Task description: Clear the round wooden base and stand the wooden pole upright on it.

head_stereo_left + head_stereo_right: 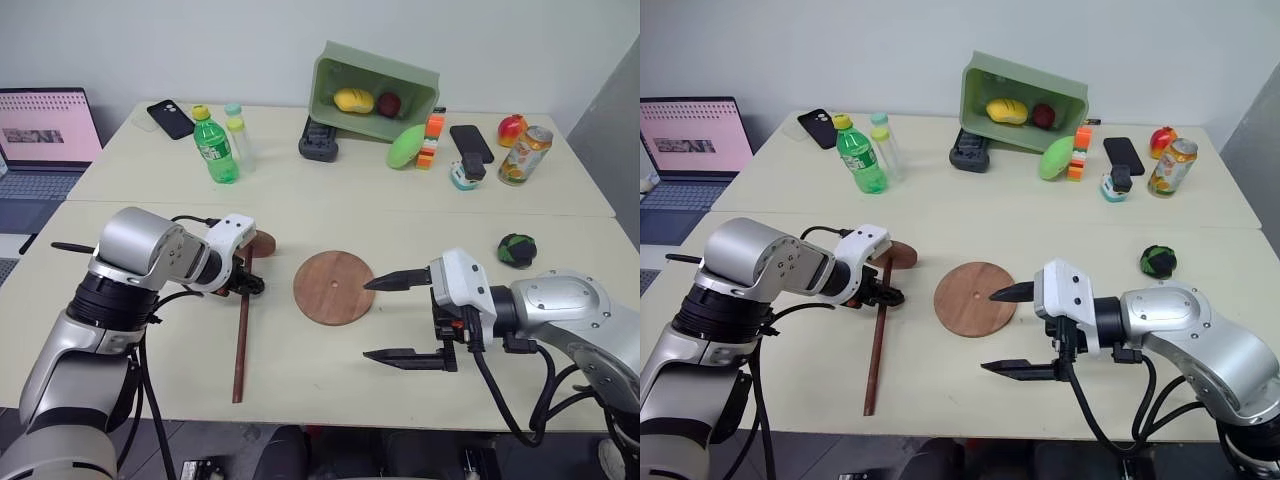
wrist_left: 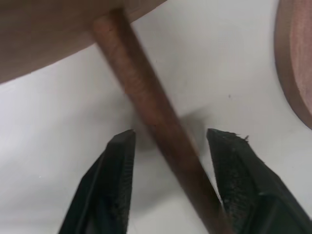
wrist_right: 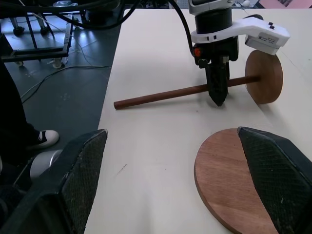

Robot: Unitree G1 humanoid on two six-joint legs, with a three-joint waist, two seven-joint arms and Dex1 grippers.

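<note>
wooden pole point(image 2: 146, 107) between left end effector point(image 2: 170, 146) fingers

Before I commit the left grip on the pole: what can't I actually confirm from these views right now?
- Contact: in the left wrist view the wooden pole lies between the left gripper fingers, with gaps showing; no squeeze confirmed.
- In the head views the gripper body hides the fingertips at the pole.
- The round wooden base is cut off by the frame edge in both wrist views.
- Right gripper stands open beside the base.
</note>
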